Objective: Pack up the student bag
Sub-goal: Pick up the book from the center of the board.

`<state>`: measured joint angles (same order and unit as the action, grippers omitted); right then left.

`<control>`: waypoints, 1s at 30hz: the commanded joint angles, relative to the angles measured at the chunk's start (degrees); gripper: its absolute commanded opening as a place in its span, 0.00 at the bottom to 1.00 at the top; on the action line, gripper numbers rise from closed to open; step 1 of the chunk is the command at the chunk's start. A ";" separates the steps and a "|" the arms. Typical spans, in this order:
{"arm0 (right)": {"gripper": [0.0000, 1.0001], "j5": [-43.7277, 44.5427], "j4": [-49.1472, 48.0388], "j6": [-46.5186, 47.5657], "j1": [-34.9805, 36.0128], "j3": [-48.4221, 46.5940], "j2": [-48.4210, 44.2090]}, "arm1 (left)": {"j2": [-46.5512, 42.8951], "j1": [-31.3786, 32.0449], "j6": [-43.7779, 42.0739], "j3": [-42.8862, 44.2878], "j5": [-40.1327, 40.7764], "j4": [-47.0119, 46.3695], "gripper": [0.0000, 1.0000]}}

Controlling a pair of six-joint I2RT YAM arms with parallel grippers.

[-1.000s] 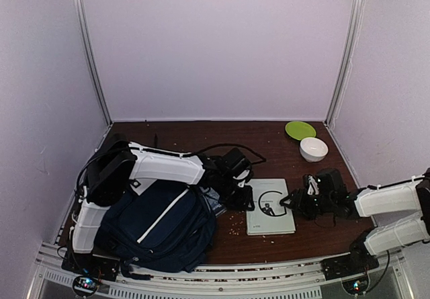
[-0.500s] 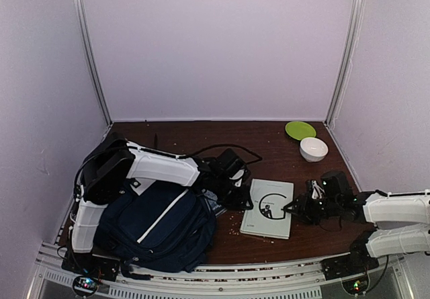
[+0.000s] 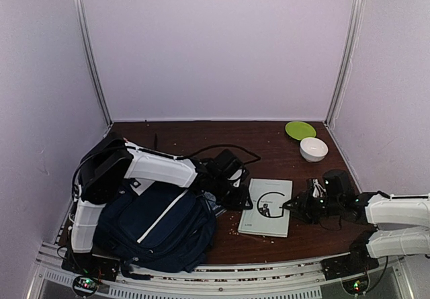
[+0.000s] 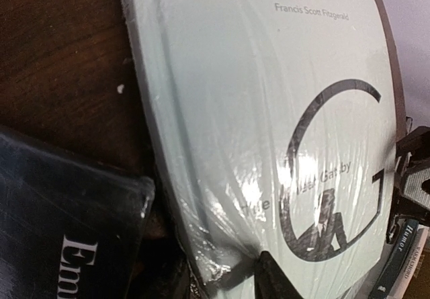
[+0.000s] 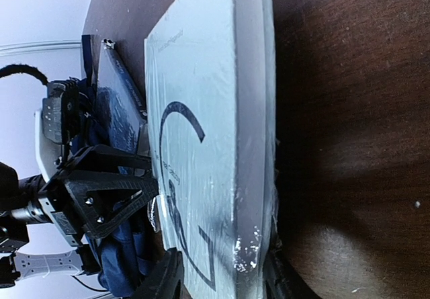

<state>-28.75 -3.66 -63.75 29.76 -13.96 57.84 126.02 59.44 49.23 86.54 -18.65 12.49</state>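
The navy blue student bag [image 3: 158,225] with a thin white stripe lies at the front left; its blue fabric also shows in the right wrist view [image 5: 124,272]. A pale plastic-wrapped book, "The Great Gatsby" [image 3: 267,207], lies between the grippers, right of the bag. My left gripper [image 3: 240,198] is part open at the book's left edge [image 4: 222,272], one finger on the cover [image 4: 275,279]. My right gripper [image 3: 290,207] is part open around the book's right edge [image 5: 218,272], one finger on each side of it. The book fills both wrist views [image 4: 269,111] [image 5: 201,111].
A dark blue book [image 4: 67,232] lies beside the bag under my left gripper; it also shows in the right wrist view [image 5: 121,91]. A green plate [image 3: 300,130] and a white bowl [image 3: 314,149] stand at the back right. Crumbs [image 3: 235,226] dot the brown table.
The pale book has shifted a little left toward the bag and turned at an angle. The left gripper barely moved, and the right gripper rose a little.
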 commanded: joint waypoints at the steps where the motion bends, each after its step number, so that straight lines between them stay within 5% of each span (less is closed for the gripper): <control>1: 0.40 -5.01 -14.31 -3.04 1.44 -1.06 -3.08 | -1.11 1.64 -0.10 -0.67 -3.02 -4.32 0.58; 19: 0.40 -6.44 -21.65 -6.99 3.38 -2.99 3.28 | -1.84 1.99 0.95 -0.37 -6.78 -9.02 0.59; 30: 0.23 -6.54 -27.71 -9.99 4.34 -2.92 4.20 | -1.64 2.00 1.38 -1.09 -8.00 -11.23 0.58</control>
<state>-28.27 -13.15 -71.85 31.46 -13.58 63.07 125.05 57.93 50.13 85.60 -18.72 12.91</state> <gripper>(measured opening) 0.277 0.587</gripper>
